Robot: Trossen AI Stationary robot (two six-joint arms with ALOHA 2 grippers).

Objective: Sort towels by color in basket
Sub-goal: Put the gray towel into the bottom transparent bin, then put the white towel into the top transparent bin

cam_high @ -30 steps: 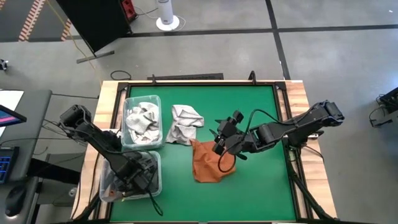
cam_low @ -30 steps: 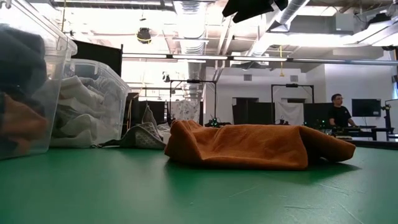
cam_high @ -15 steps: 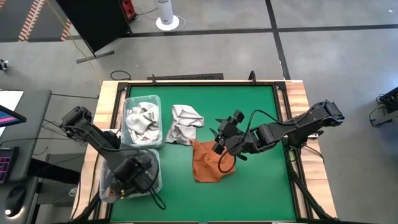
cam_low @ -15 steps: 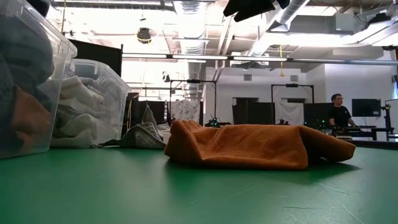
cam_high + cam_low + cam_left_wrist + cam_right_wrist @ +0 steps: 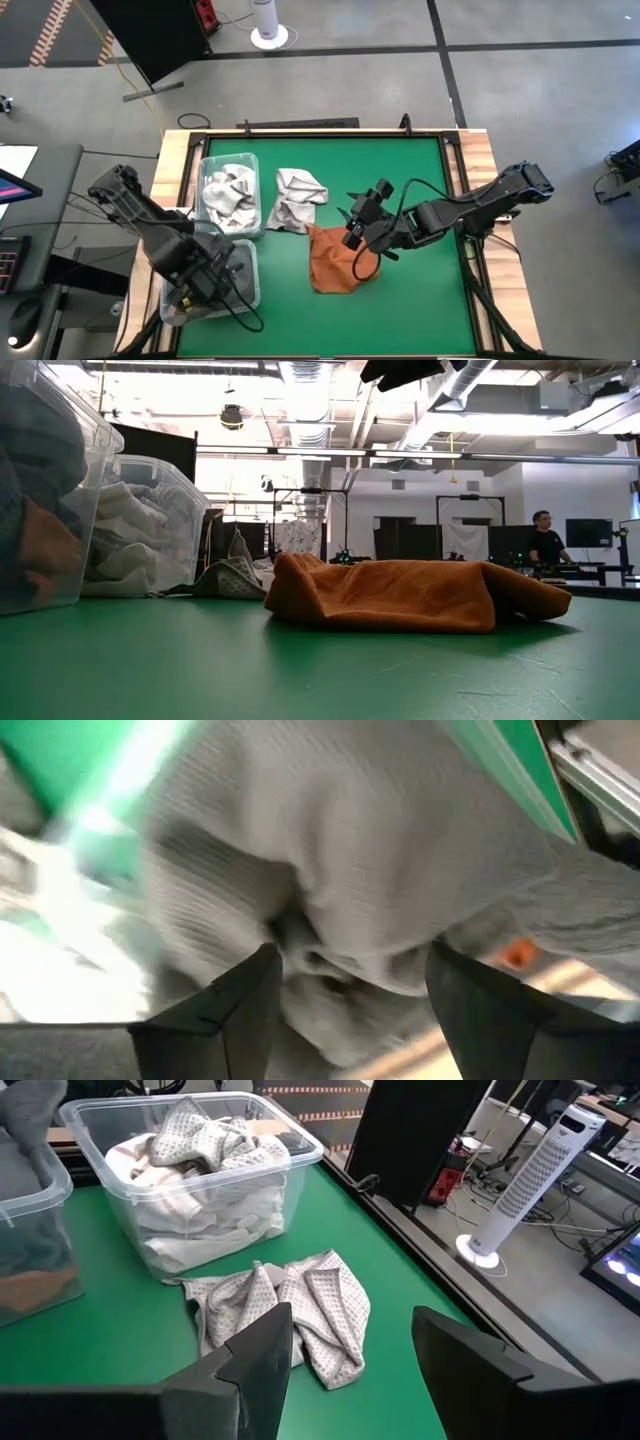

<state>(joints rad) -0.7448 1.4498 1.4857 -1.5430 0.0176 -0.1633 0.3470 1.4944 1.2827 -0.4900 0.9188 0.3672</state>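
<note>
The left tool [image 5: 345, 1010] is held over the near clear bin [image 5: 248, 285], its fingers spread around a dark grey towel [image 5: 330, 850]. The right tool [image 5: 352, 232], fingers parted and empty, hovers above the rust-orange towel [image 5: 335, 262] on the green counter [image 5: 420, 190]. A checked towel [image 5: 300, 1310] is seen lying beside the far bin [image 5: 250, 1140] holding white towels.

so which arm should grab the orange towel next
Right. The right gripper hovers open just above the orange towel, while the left gripper is above the near bin with grey cloth between its fingers.
</note>
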